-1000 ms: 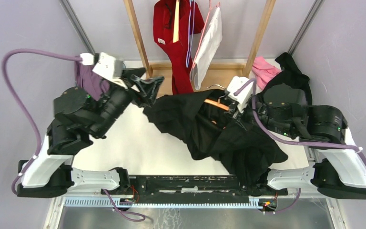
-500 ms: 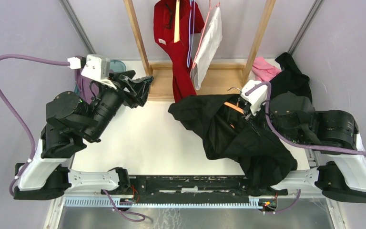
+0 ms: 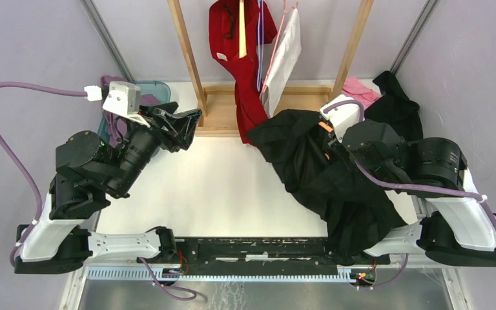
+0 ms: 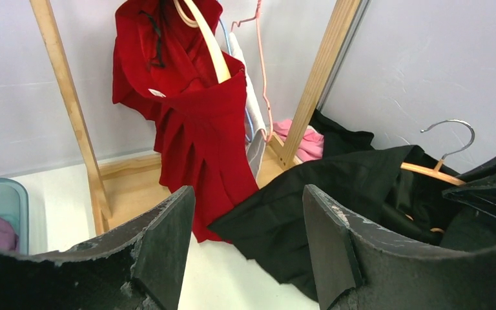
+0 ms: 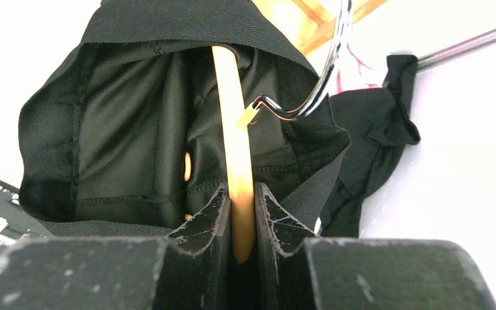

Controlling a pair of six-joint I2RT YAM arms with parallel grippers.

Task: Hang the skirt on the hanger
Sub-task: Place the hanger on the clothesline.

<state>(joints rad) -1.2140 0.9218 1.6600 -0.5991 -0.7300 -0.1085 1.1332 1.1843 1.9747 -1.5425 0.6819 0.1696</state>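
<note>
The black skirt [image 3: 323, 177] hangs over a wooden hanger [image 3: 326, 126] at the right, its hem trailing down toward the table's near edge. In the right wrist view my right gripper [image 5: 239, 201] is shut on the hanger's wooden bar [image 5: 232, 129]. The skirt's waistband [image 5: 168, 26] wraps over the bar, and the metal hook [image 5: 326, 71] curves up beside it. My left gripper [image 3: 190, 126] stands open at the back left, apart from the skirt. Its wrist view shows nothing between the jaws [image 4: 248, 190], with the skirt [image 4: 336, 194] and hanger hook [image 4: 455, 129] beyond.
A wooden rack [image 3: 187, 51] stands at the back with a red garment [image 3: 242, 58] and a white one [image 3: 284, 58] hanging on it. A teal bin [image 3: 152, 93] sits back left. A pink cloth [image 3: 358, 90] and a black garment [image 3: 397, 103] lie back right.
My right arm has carried the hanger and skirt back and to the right, toward the rack. The left arm has drawn away to the left, its gripper still open.
</note>
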